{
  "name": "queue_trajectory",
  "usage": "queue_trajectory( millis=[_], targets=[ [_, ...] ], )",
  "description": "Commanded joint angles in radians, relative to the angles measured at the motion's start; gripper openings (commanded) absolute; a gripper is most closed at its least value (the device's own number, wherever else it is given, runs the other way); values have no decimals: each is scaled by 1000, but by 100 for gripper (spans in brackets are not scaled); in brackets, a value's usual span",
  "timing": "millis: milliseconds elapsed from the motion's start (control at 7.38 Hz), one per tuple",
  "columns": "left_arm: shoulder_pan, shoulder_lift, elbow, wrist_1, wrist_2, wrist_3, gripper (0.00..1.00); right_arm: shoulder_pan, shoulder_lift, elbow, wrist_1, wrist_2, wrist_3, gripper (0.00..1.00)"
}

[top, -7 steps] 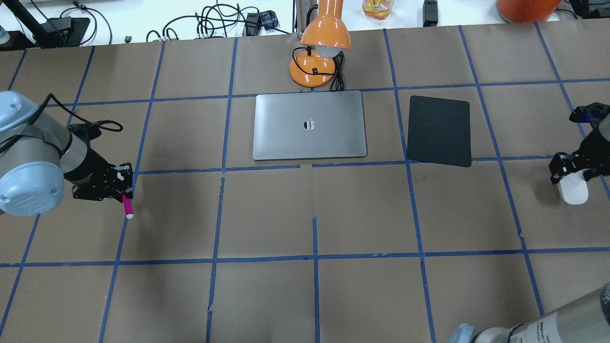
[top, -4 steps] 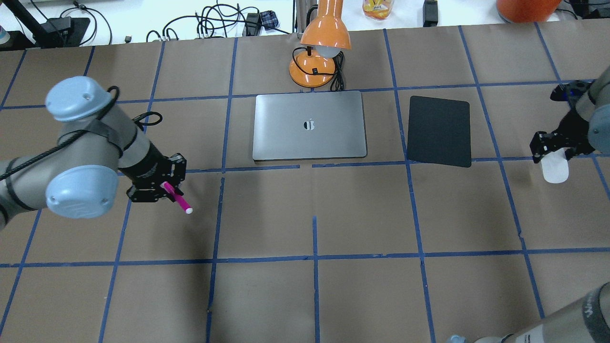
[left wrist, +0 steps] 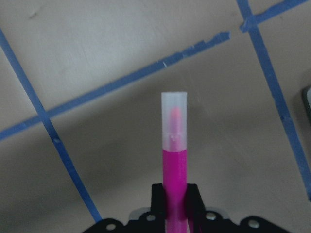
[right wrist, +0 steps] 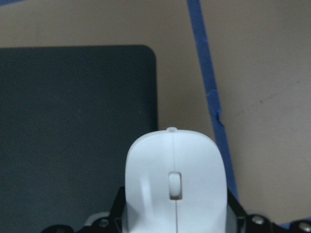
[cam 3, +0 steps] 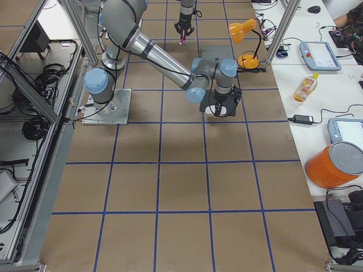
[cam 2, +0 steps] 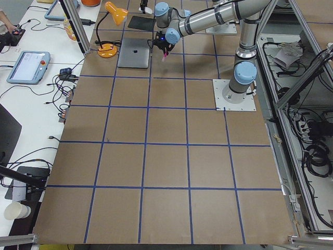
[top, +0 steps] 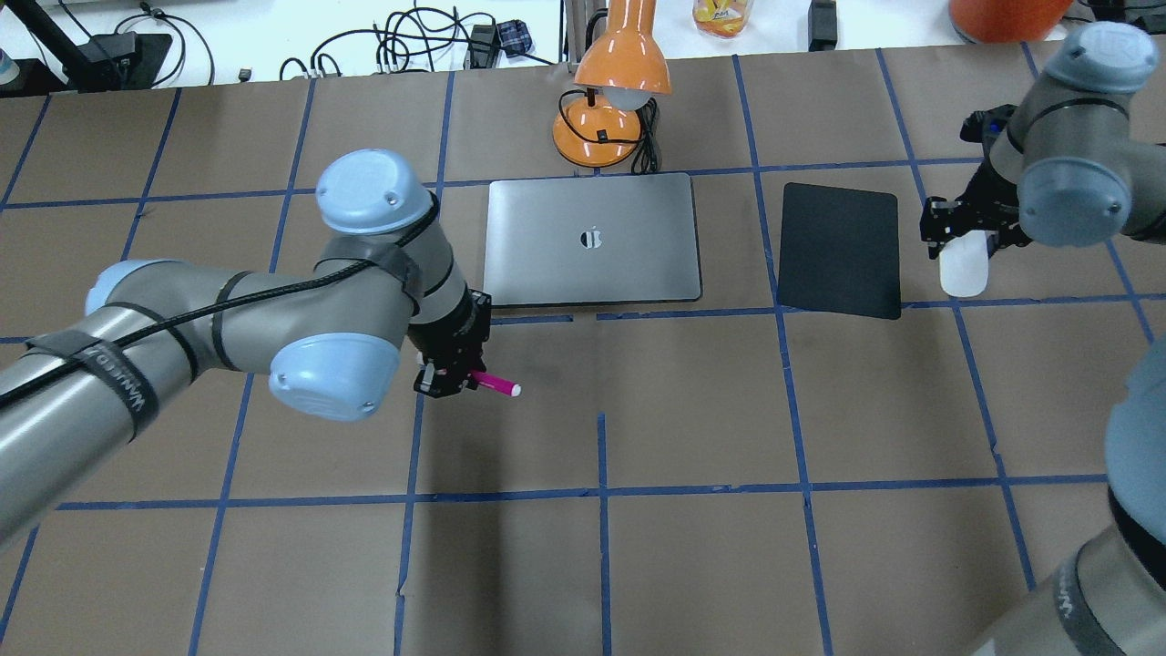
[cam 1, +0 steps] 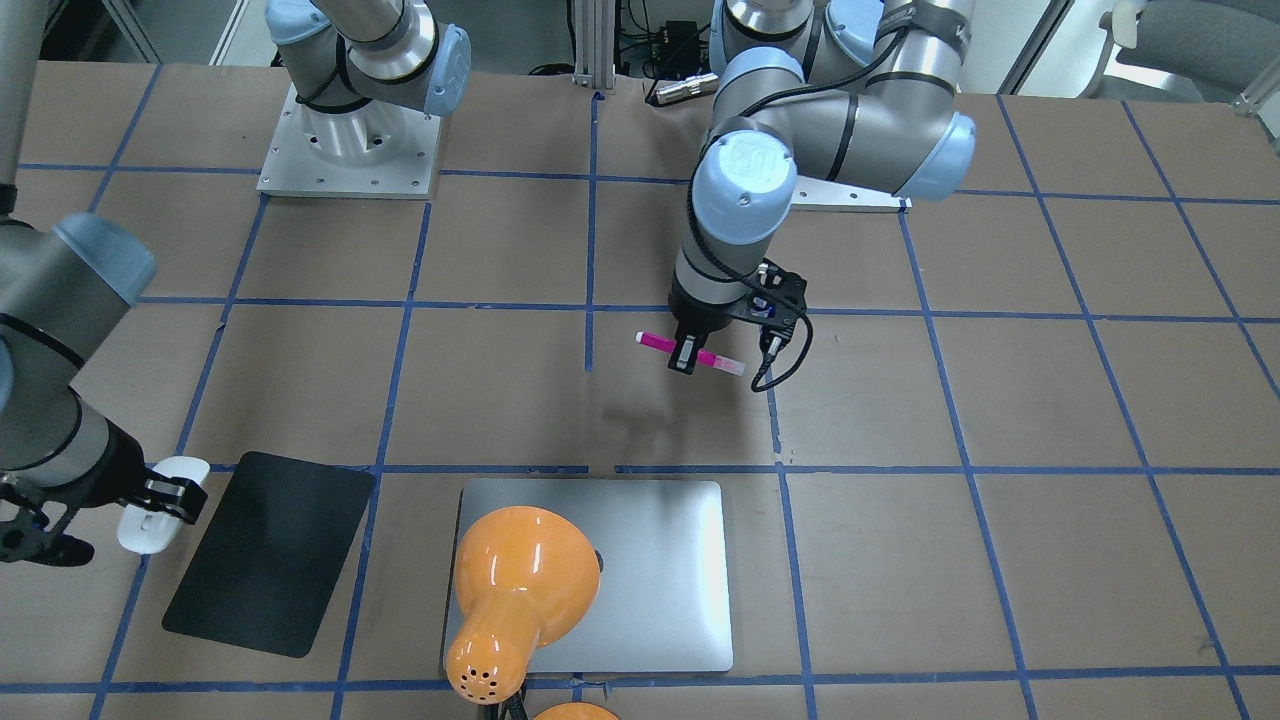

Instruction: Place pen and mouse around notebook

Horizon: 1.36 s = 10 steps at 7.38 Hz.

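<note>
The silver-grey notebook (top: 592, 269) (cam 1: 670, 570) lies flat at mid table, beyond the arms. My left gripper (top: 453, 378) (cam 1: 688, 354) is shut on the magenta pen (top: 496, 386) (cam 1: 712, 360) (left wrist: 174, 160). The pen is held level above the paper, just in front of the notebook's near left corner, its pale cap pointing left in the overhead view. My right gripper (top: 966, 239) (cam 1: 168, 497) is shut on the white mouse (top: 963, 271) (cam 1: 148, 520) (right wrist: 174, 184). The mouse hangs just right of a black pad, well to the notebook's right.
The matte black pad (top: 840, 251) (cam 1: 265, 550) (right wrist: 73, 121) lies between notebook and mouse. An orange desk lamp (top: 610, 100) (cam 1: 515, 580) stands behind the notebook, its cord beside the base. Blue tape lines grid the brown paper. Bare paper stretches in front of the notebook.
The left arm has swung right with the pen, from the far left to the notebook's near left corner. The right arm has carried the mouse left and farther back, close to the black pad.
</note>
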Motion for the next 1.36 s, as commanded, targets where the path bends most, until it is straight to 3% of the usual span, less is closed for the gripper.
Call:
queue_trajectory(
  millis=[0, 407, 542, 678, 814, 949, 1220],
  targets=[
    [-40, -98, 55, 8, -77, -152, 0, 86, 82, -88, -1, 11, 126, 49],
    [-69, -200, 93, 87, -77, -220, 0, 91, 99, -89, -2, 61, 134, 49],
    [-74, -231, 120, 87, -79, -222, 0, 91, 99, -85, 4, 57, 132, 54],
    [-77, -253, 134, 89, -77, -222, 0, 90, 97, -87, 7, 54, 134, 81],
    [-77, -280, 140, 113, -85, -227, 79, 90, 94, -87, 8, 49, 132, 100],
    [-77, -270, 145, 121, -82, -216, 100, 90, 91, -87, 11, 49, 132, 100],
    [-66, -216, 188, 77, -74, -85, 100, 88, 24, -108, 100, 49, 131, 100]
  ],
)
